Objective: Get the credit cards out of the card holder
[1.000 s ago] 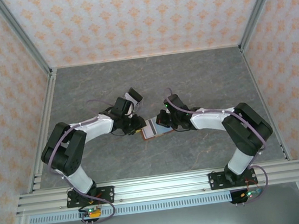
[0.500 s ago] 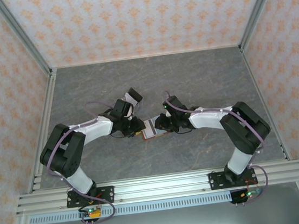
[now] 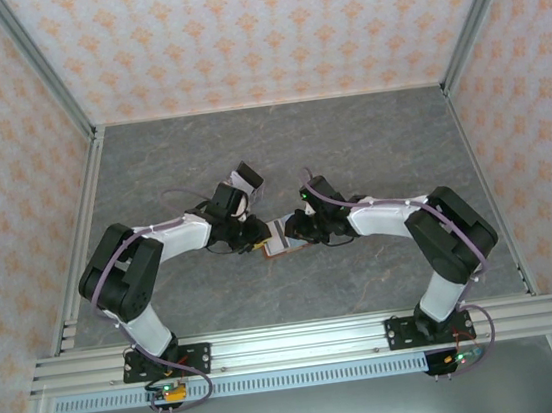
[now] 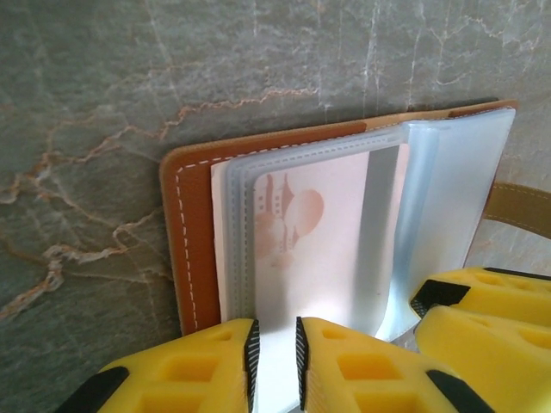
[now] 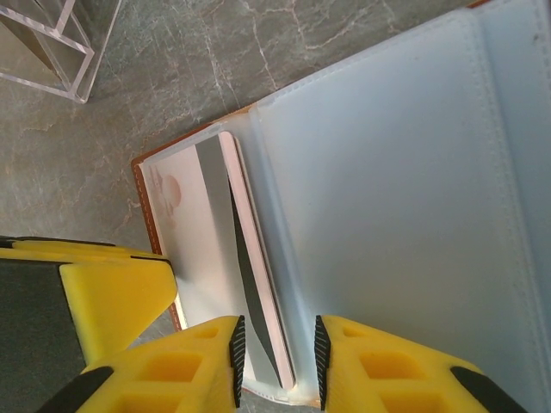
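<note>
Card holder (image 3: pixel 278 240), open, frame centre, long axis lower-left to upper-right; left gripper (image 4: pixel 274 337) part open over sleeve (image 4: pixel 310 258), right gripper (image 5: pixel 275 344) jaws parted astride card (image 5: pixel 258 292).

We see a lab-style robot test cell: patterned panels (image 3: pixel 264 27) box in a grey stone-look tabletop (image 3: pixel 368 135), with aluminium rails (image 3: pixel 292 337) along its near edge.

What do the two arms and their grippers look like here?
Both the left arm and right arm have white links, bulky black joints and thin purple cables looping alongside. The left gripper and right gripper each have two blocky bright-yellow fingers with recessed pockets and thin black ribbed pads on the inner faces.
</note>
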